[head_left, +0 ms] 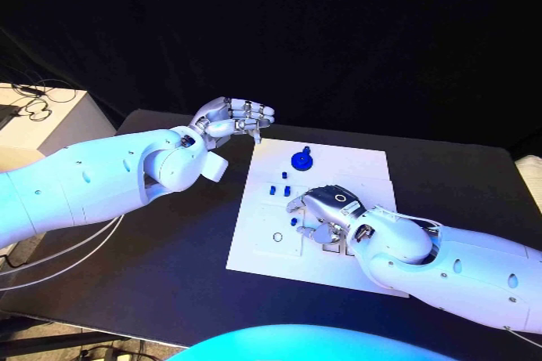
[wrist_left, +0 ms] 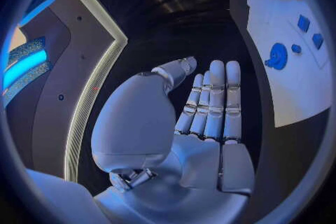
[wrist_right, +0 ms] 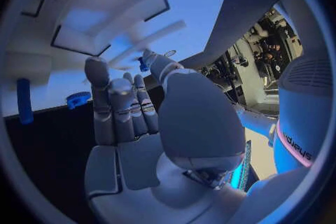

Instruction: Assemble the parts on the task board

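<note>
The white task board (head_left: 350, 161) lies in the middle of the black table. A round blue part (head_left: 301, 159) stands near its far edge, with small blue pieces (head_left: 272, 190) just in front of it. My right hand (head_left: 322, 212) hangs low over the board's middle, fingers pointing at the plate. At its wrist I see a tiny blue part (wrist_right: 142, 64) just beyond the thumb tip. My left hand (head_left: 232, 118) hovers off the board's far left corner, fingers straight and together (wrist_left: 213, 101), holding nothing. The left wrist view also takes in the round blue part (wrist_left: 277, 56).
A pale box with cables (head_left: 40, 110) sits beyond the table's left edge, and white cables (head_left: 56, 259) hang under my left arm. The black table (head_left: 169, 243) spreads left of the board. An oval hole (head_left: 278, 236) marks the board's near left.
</note>
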Robot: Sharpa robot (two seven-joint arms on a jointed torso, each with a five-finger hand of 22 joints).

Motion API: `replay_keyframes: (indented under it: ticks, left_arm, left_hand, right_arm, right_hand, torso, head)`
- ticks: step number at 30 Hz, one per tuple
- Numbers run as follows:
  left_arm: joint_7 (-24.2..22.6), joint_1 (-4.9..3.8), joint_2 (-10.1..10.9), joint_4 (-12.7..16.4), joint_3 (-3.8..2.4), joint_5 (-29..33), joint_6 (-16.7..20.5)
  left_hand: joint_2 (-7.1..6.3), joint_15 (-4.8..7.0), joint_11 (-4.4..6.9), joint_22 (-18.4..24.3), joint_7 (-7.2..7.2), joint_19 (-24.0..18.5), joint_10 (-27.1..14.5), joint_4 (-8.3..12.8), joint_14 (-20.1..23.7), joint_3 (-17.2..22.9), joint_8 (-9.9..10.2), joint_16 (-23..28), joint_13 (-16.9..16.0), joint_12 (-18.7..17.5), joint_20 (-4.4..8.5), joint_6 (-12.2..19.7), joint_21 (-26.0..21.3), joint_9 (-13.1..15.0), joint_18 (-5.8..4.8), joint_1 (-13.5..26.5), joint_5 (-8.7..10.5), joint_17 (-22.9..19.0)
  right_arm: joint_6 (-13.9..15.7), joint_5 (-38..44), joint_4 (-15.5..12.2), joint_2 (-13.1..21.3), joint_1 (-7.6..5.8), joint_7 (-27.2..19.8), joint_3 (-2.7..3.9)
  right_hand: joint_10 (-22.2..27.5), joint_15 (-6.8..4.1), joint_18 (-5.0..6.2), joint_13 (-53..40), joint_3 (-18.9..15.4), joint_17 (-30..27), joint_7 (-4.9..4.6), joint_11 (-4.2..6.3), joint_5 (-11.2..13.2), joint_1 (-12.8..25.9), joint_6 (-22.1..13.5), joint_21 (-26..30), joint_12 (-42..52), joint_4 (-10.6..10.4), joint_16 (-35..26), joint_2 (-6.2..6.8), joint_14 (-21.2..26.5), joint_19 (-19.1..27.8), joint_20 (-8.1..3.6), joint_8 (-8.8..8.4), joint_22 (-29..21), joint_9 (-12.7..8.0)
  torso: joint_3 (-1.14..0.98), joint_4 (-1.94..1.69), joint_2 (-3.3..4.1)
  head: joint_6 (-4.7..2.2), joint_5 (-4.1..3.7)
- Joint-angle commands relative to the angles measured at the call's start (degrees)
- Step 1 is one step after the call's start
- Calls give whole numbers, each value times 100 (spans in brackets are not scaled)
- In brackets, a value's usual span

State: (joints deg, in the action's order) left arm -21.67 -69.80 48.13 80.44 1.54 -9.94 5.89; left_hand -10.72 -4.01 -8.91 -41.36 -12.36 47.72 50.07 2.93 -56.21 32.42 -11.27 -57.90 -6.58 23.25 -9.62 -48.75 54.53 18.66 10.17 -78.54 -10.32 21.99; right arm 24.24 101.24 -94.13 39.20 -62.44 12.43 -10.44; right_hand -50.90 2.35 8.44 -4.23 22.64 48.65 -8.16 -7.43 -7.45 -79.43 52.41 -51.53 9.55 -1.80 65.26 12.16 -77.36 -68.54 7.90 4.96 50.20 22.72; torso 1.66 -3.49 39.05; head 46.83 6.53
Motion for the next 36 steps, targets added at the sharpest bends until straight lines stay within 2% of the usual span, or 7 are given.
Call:
replay_keyframes:
  ticks: [1,5,9,13,20,27,36]
  left_arm:
    - [-14,-4,1,16,-4,18,-98]
    - [-12,-4,13,19,-4,17,-102]
    - [-14,-4,24,19,-4,15,-107]
    - [-19,-4,31,23,-4,14,-115]
    - [-20,-3,43,23,-4,13,-130]
    - [-21,-2,52,17,-4,13,-136]
    - [-25,-2,54,10,-4,13,-138]
  left_hand:
    - [20,-26,9,-5,12,14,-50,40,6,7,-9,31,5,29,-3,17,29,2,38,-26,-28,-9]
    - [20,-26,9,-5,12,14,-50,40,6,7,-9,31,5,29,-3,17,29,2,38,-26,-28,-9]
    - [20,-26,9,-5,12,14,-50,40,6,7,-9,31,5,29,-3,17,29,2,38,-26,-28,-9]
    - [20,-26,9,-5,12,14,-50,40,6,7,-9,31,5,29,-3,17,29,2,38,-26,-28,-9]
    - [27,-26,9,-11,13,9,-51,39,7,10,-12,37,10,33,-3,20,35,2,37,-25,-25,-12]
    - [27,-26,9,-11,13,9,-51,39,7,10,-12,37,10,33,-3,20,35,2,37,-25,-25,-12]
    - [27,-26,9,-11,13,9,-51,39,7,10,-12,37,10,33,-3,20,35,2,37,-25,-25,-12]
  right_arm:
    - [220,-5,-135,115,-5,31,2]
    - [247,-167,-371,420,-121,59,39]
    - [76,-567,-506,759,-359,91,103]
    - [-124,-881,-471,1011,-581,117,167]
    - [-339,-1130,-235,1213,-754,37,207]
    - [-578,-1071,-123,1233,-789,16,214]
    - [-1023,-952,-51,1161,-784,131,206]
  right_hand:
    - [52,-3,34,-14,-113,5,8,0,-34,-105,-17,-6,102,-65,66,1,36,-1,8,-37,35,-16]
    - [-65,-54,-46,-46,-123,277,-11,58,-68,-196,117,-390,394,-181,342,-15,-162,-295,-31,-5,436,-34]
    - [-273,-111,-159,-47,9,730,-73,127,-50,-138,207,-941,616,-267,690,21,-455,-676,-99,5,987,-66]
    - [-234,-126,-164,-8,-109,711,-58,139,1,-51,184,-944,638,-329,693,119,-479,-704,-109,-19,1002,-88]
    - [-88,-116,-149,37,-735,599,-25,125,-108,-214,143,-806,710,-464,653,59,-447,-668,-101,-51,926,-125]
    - [33,-99,-144,43,-1073,556,8,103,-123,-421,123,-748,748,-602,652,-3,-429,-662,-88,-64,910,-148]
    - [51,-97,-146,34,-1259,569,13,103,-80,-504,109,-745,811,-772,680,-36,-435,-680,-81,-68,935,-163]
  torso:
    - [0,-7,2]
    - [1,-4,1]
    - [5,19,-4]
    - [8,28,-5]
    - [-2,25,-15]
    - [-12,31,-13]
    - [-3,23,-5]
  head:
    - [-3,-11]
    - [-33,-57]
    - [-162,-199]
    - [-309,-465]
    - [-424,-882]
    - [-444,-949]
    - [-418,-997]
